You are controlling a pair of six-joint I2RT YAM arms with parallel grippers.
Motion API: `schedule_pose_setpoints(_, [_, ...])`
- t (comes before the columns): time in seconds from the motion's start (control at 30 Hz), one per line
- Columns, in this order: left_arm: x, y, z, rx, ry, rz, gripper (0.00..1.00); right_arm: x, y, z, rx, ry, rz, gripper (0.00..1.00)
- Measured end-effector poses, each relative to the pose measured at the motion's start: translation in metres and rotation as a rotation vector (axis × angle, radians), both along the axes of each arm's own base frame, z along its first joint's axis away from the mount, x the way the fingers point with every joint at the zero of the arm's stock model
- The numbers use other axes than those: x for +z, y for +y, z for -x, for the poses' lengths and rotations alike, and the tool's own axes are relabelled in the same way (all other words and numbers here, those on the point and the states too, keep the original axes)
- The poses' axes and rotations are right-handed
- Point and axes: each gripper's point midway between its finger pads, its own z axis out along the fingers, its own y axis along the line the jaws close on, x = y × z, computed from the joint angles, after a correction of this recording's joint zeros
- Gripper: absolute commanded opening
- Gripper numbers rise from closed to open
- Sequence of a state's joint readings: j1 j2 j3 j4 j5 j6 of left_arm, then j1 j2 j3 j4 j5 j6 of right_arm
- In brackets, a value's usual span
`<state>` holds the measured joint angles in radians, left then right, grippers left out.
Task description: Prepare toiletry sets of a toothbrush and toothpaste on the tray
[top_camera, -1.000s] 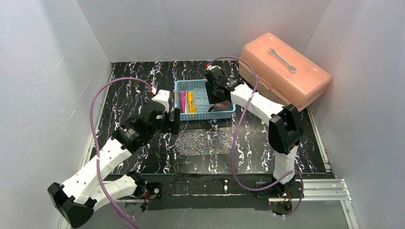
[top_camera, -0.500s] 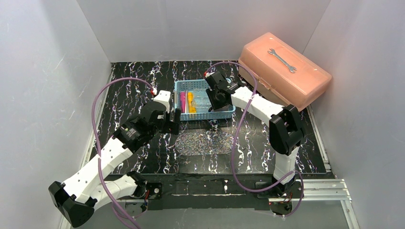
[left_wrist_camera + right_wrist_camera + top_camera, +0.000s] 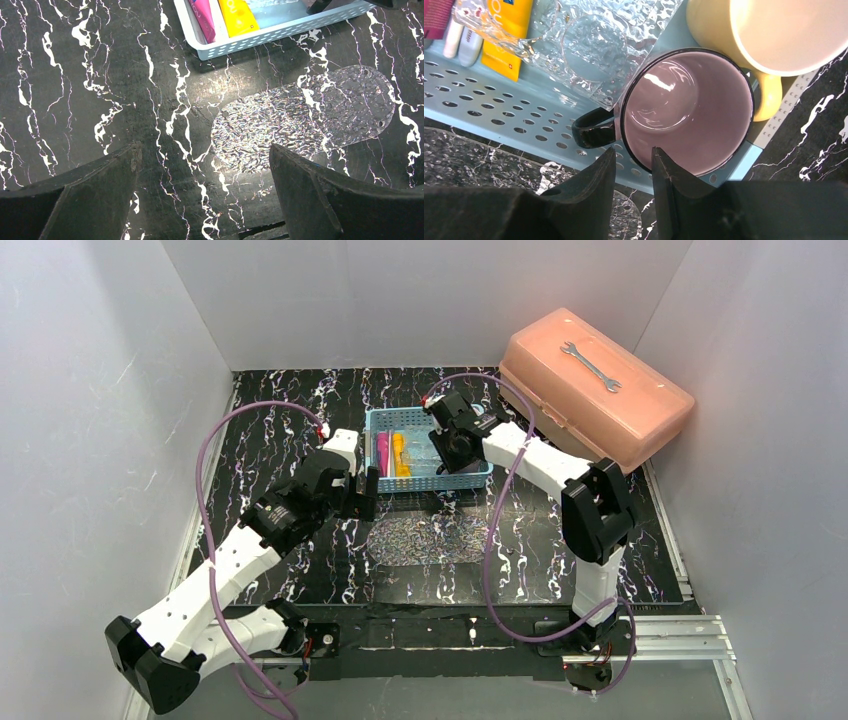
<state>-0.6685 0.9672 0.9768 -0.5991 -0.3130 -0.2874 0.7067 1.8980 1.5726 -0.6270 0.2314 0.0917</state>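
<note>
A pink tube [image 3: 205, 17] and a yellow tube [image 3: 237, 15] lie side by side in the left part of the light-blue basket [image 3: 280, 35]. The clear glittery tray [image 3: 305, 117] lies flat on the black marbled table just in front of the basket, with nothing on it. My left gripper [image 3: 205, 150] hangs wide open over bare table left of the tray. My right gripper [image 3: 634, 152] hovers over the basket's front wall by the purple cup [image 3: 686, 110], its jaws partly open and holding nothing. I cannot clearly make out a toothbrush.
A yellow cup [image 3: 774, 35] stands beside the purple one in the basket's right end. A clear textured plastic piece [image 3: 594, 45] leans among them. A salmon toolbox [image 3: 598, 400] with a wrench [image 3: 592, 367] on its lid stands at the back right. Grey walls enclose the table.
My right gripper has moved slightly down over the basket. The left arm has barely moved.
</note>
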Motion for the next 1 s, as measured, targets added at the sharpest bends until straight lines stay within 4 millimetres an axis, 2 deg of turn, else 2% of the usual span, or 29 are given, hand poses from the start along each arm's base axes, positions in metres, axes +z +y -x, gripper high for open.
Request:
schedule_pose_setpoints(0.2, [-0.001, 0.0, 0.0, 0.001, 0.004, 0.002, 0.98, -0.013, 0.0, -0.001, 0.018, 0.019, 0.027, 0.34])
schedule_pose_setpoints(0.37, [-0.001, 0.001, -0.001, 0.002, 0.004, 0.002, 0.98, -0.015, 0.002, -0.003, 0.019, 0.015, 0.023, 0.27])
schedule_pose_setpoints(0.47, [-0.001, 0.001, -0.001, 0.003, 0.004, 0.002, 0.98, -0.016, 0.003, -0.003, 0.022, 0.015, 0.02, 0.14])
schedule_pose_setpoints(0.6, [-0.001, 0.001, -0.001, 0.004, 0.004, 0.002, 0.98, -0.015, 0.007, -0.007, 0.026, 0.002, 0.006, 0.02])
schedule_pose_setpoints(1.0, [-0.001, 0.002, -0.001, 0.007, 0.004, 0.003, 0.98, -0.008, 0.005, -0.009, 0.023, -0.017, 0.007, 0.01])
